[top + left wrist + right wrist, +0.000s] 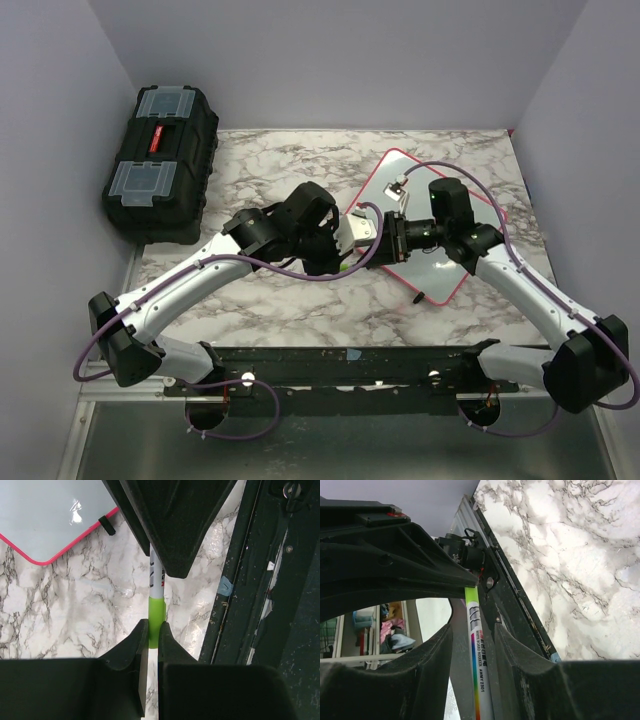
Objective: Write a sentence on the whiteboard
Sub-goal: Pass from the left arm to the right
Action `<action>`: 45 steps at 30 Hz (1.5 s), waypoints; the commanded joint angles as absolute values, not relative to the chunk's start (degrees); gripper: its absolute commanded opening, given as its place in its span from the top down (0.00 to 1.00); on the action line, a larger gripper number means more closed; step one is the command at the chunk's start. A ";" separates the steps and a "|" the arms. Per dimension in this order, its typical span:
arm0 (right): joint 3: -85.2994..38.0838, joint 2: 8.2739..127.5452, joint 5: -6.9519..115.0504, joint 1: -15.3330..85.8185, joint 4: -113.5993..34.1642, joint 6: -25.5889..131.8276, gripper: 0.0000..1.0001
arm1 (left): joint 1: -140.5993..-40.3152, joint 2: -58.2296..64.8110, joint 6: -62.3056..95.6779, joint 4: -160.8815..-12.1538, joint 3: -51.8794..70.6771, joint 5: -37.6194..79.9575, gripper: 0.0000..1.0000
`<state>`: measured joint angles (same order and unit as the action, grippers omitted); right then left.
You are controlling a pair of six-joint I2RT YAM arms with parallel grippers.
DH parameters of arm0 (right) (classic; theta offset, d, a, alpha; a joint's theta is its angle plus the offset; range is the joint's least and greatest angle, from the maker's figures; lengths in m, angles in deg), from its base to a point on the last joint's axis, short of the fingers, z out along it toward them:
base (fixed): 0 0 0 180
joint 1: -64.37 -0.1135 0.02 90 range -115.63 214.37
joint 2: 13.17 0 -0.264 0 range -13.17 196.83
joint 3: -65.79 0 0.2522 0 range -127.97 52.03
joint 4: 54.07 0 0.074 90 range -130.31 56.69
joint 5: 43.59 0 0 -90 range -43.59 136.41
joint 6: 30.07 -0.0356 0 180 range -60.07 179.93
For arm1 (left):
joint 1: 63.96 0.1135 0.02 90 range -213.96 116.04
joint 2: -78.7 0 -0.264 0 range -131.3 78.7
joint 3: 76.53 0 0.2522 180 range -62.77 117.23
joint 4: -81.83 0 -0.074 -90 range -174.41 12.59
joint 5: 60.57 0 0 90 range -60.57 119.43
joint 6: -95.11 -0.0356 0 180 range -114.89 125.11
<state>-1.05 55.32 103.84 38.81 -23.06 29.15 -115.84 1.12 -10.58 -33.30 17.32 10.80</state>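
My left fingers [154,627] are closed on the green cap [156,611] of the marker [156,580]. Its barrel runs lengthwise between my right fingers [473,627], which are open around it. The whiteboard [440,275] lies on the bench [300,300] under the right arm.

A robot-lab test cell: plain lilac panels [60,150] wall in a marble-patterned table [270,160], a black toolbox [160,165] at upper left.
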 commanded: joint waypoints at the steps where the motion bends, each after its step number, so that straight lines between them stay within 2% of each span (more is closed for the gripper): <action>1: -2.48 56.41 102.23 38.05 -22.55 29.92 0.59 | -116.16 1.62 -11.42 -33.66 17.47 11.72 1.00; 22: -1.77 58.53 100.95 34.87 -27.59 27.15 0.70 | -116.16 0.33 -10.63 -34.67 16.81 11.32 1.00; 30: -1.90 59.40 100.08 33.70 -28.01 27.14 0.71 | -116.16 0.26 -10.45 -35.02 16.95 11.39 1.00; 42: -1.69 60.39 99.48 32.82 -28.14 27.72 0.96 | -116.16 0.77 -10.41 -35.78 16.36 12.77 1.00; 45: -1.76 60.23 98.93 32.85 -27.43 28.15 0.99 | -116.16 1.96 -10.45 -36.57 15.22 13.97 0.92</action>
<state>-1.05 59.54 100.30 34.07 -26.97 27.23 -115.79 0.61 -10.53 -30.15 16.30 13.31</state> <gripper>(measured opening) 0.131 0.079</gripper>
